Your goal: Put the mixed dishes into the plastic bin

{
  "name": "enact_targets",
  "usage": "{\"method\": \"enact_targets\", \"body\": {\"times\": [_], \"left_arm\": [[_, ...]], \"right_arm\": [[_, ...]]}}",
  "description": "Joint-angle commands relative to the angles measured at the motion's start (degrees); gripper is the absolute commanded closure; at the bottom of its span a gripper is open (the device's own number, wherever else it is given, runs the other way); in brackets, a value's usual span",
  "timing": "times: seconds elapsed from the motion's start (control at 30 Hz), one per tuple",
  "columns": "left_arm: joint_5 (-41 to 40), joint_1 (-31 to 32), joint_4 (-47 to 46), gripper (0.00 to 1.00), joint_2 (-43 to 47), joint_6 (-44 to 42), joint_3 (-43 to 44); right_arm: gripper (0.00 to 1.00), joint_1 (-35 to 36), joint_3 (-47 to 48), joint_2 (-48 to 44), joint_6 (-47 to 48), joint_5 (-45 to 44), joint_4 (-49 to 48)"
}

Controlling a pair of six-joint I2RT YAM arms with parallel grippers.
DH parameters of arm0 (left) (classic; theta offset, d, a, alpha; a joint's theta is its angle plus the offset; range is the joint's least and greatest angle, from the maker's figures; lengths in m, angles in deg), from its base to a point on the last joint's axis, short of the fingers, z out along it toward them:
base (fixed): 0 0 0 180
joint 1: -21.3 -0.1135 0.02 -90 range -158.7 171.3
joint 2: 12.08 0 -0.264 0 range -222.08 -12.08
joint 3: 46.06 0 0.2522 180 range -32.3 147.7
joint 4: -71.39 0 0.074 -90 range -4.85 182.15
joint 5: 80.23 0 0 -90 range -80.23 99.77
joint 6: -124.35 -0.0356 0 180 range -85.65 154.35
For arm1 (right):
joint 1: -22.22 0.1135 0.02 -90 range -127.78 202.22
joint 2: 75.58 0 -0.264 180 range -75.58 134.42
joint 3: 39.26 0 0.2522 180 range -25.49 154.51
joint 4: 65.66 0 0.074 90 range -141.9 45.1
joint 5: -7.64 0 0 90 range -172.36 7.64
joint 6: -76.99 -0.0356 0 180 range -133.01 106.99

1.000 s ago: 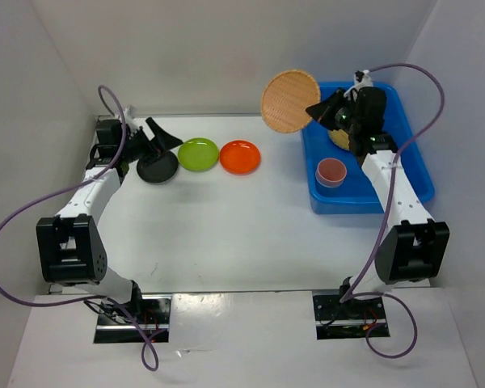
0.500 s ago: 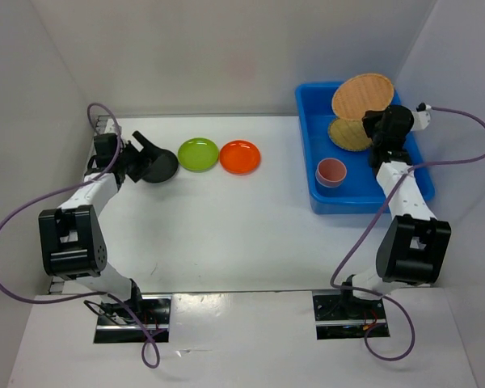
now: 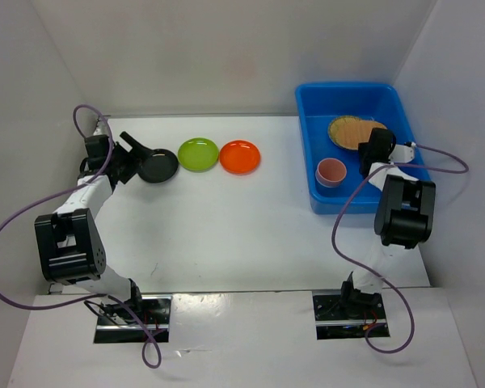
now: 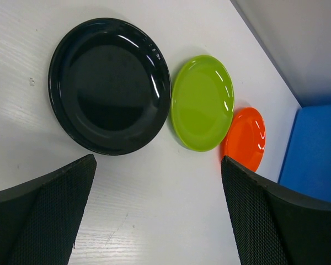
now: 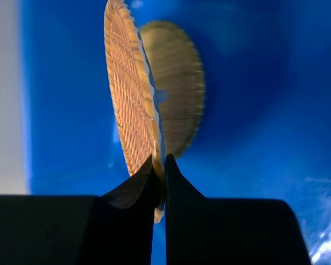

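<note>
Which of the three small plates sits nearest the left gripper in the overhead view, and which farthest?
From the left gripper:
1. Black plate, right beside its open fingers, leftmost.
2. Lime green plate, middle of the row.
3. Orange plate, rightmost, toward the blue bin.

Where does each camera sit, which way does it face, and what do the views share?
Top external: above, behind the bases, looking down on the table; both arms show.
Left wrist: faces black plate, green plate, orange plate; open left gripper shows.
Right wrist: faces into bin; right gripper pinches woven tray.
Shared: top and left wrist both see the plates.
</note>
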Motion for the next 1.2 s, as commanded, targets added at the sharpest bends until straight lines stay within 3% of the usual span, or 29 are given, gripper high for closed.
{"method": "enact_targets", "body": {"times": [0.0, 0.6, 0.67, 0.7, 0.73, 0.87, 0.93, 0.97, 1.03, 1.17], "left_arm": [[-1.21, -0.50, -1.20, 0.00, 0.62, -1.09, -0.10], [-0.59, -0.50, -0.68, 0.00, -4.22, -1.62, 0.43], [-0.59, -0.50, -0.68, 0.00, -4.74, -1.62, 0.43], [-0.59, -0.50, -0.68, 0.00, -4.74, -1.62, 0.43], [-0.59, -0.50, -0.68, 0.00, -4.74, -1.62, 0.43], [-1.21, -0.50, -0.68, 0.00, -5.27, -1.62, 0.43], [-1.21, -0.50, -0.68, 0.00, -5.27, -1.62, -0.10], [-1.21, -0.50, -0.68, 0.00, -5.27, -1.62, -0.10], [-2.35, -0.50, -0.68, 0.00, -5.27, -1.62, -0.10], [-2.97, -0.50, -0.07, 0.00, -6.32, -2.32, -0.63]], "right_arm": [[1.00, -1.07, 5.17, 2.70, -2.58, 1.18, -6.89], [0.98, -1.68, 13.87, 15.18, -3.72, 6.21, -5.67], [0.85, -1.68, 14.49, 15.19, -3.72, 6.21, -4.35], [0.55, -1.68, 14.49, 15.19, -3.03, 6.73, -4.34], [0.40, -1.68, 15.02, 15.19, -2.24, 6.74, -3.82], [0.24, -1.68, 19.23, 15.19, 2.66, 7.26, 3.44], [0.16, -1.68, 26.24, 17.38, 6.01, 7.26, 9.33], [0.16, -1.68, 28.79, 18.17, 8.64, 6.48, 16.33], [0.15, -1.68, 32.84, 18.70, 11.12, 6.47, 20.51], [0.15, -2.91, 27.34, 13.36, 12.27, 7.17, 20.10]]}}
